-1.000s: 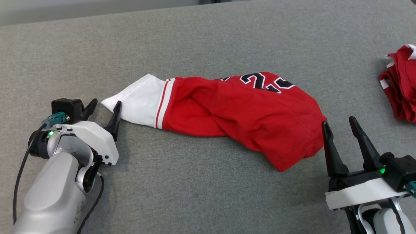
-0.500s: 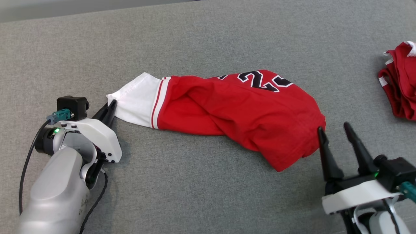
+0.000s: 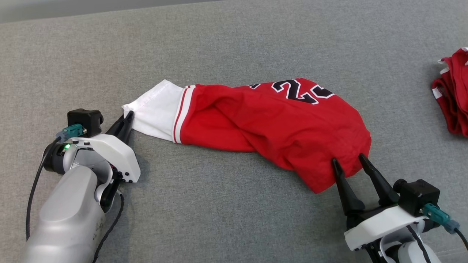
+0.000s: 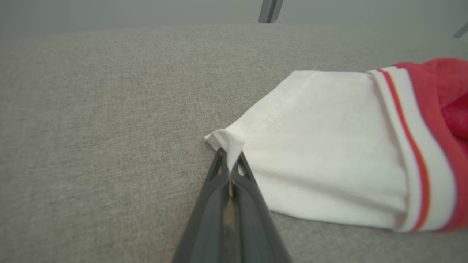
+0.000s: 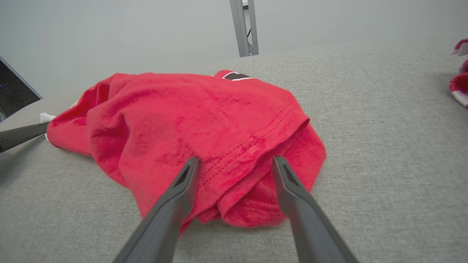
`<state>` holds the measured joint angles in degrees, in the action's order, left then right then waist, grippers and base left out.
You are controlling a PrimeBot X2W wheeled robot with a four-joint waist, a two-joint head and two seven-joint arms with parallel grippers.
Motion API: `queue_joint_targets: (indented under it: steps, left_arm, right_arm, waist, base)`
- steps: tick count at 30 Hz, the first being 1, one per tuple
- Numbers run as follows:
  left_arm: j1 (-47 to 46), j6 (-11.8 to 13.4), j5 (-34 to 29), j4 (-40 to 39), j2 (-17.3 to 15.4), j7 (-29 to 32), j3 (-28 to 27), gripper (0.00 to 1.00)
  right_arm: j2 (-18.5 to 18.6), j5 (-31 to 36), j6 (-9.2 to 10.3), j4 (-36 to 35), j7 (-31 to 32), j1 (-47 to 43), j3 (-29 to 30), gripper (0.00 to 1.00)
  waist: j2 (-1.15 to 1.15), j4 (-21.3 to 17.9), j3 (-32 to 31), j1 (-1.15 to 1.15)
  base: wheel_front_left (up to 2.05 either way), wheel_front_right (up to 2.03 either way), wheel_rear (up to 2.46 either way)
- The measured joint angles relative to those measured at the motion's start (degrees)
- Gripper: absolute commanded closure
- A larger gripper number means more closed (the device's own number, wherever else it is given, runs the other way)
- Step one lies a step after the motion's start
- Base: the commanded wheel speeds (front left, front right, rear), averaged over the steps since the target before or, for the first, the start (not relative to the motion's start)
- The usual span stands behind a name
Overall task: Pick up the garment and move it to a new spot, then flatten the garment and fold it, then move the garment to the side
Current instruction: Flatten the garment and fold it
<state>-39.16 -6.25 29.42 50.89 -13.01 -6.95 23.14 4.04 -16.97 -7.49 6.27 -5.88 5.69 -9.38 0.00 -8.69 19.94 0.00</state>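
Pickup step: your left gripper (image 3: pixel 127 117) is clamped on the garment (image 3: pixel 274 124) at nine o'clock. The right gripper (image 3: pixel 346 158) sits spread at four o'clock, so I'd close it next.

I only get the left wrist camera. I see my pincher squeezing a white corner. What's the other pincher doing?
Observer: The right gripper is open, one finger on each side of the red hem of the garment.
Kid: Is it lying flat?
Observer: No, it lies bunched and wrinkled, black numbers showing on top.
Kid: Anything else around?
Observer: A second red garment sits crumpled at the far right.
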Motion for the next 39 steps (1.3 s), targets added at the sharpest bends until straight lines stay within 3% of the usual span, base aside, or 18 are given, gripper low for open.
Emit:
queue_joint_targets:
  steps: [5,6,7,9,10,19,23,35,39]
  left_arm:
    - [-0.69,-0.23,0.0,0.73,0.45,-0.81,0.57,1.0]
    - [-0.78,-0.23,0.0,0.83,0.53,-1.0,0.69,1.0]
    - [-0.88,-0.24,0.0,0.94,0.63,-1.25,0.78,1.0]
    - [-0.99,-0.24,0.0,1.13,0.71,-1.68,0.96,1.0]
    - [-0.99,-0.24,0.0,1.16,0.73,-2.04,1.01,1.0]
    - [-0.58,0.3,0.11,-0.54,0.74,-5.9,0.53,1.0]
    - [-0.03,1.8,-0.03,-4.16,0.01,-7.37,-0.68,1.0]
    - [1.54,7.87,-5.73,-29.83,-3.93,-8.04,-6.42,1.0]
    - [1.15,8.86,-6.77,-36.62,-5.73,-8.13,-7.49,1.0]
  right_arm:
    - [0.29,-1.87,0.0,1.59,0.66,1.84,-1.12,0.0]
    - [0.33,-2.2,0.0,1.78,0.65,2.01,-1.29,0.14]
    - [0.54,-2.25,0.0,1.9,0.62,2.19,-1.44,0.54]
    - [0.9,-2.24,0.0,1.87,0.03,2.68,-1.65,0.77]
    - [0.98,-2.23,0.0,1.63,-0.51,2.89,-1.71,1.0]
    - [1.79,-0.03,0.0,-1.94,-1.74,3.04,0.71,1.0]
    - [3.36,0.97,0.0,-4.02,-1.94,3.97,1.93,1.0]
    - [9.53,1.53,0.0,-8.26,0.88,11.08,4.37,1.0]
    - [12.13,0.8,0.0,-9.32,1.91,14.84,4.33,1.0]
  waist:
    - [0.0,0.49,0.11,0.0]
    - [0.0,0.6,0.12,0.0]
    - [0.0,0.72,0.14,0.0]
    - [0.0,0.92,0.06,0.0]
    - [0.0,0.98,-0.02,0.0]
    - [0.0,1.41,-1.94,0.0]
    - [0.0,1.65,-3.61,0.0]
    - [0.0,3.46,-10.86,0.0]
    - [0.0,3.83,-13.41,0.0]
  base:
    - [0.0,0.0,0.0]
    - [0.0,0.0,0.0]
    - [0.0,0.0,0.0]
    - [0.0,0.0,0.0]
    - [0.0,0.0,0.0]
    - [0.0,0.0,0.0]
    - [0.0,0.0,0.0]
    - [0.0,0.0,0.0]
    - [0.0,0.0,0.0]
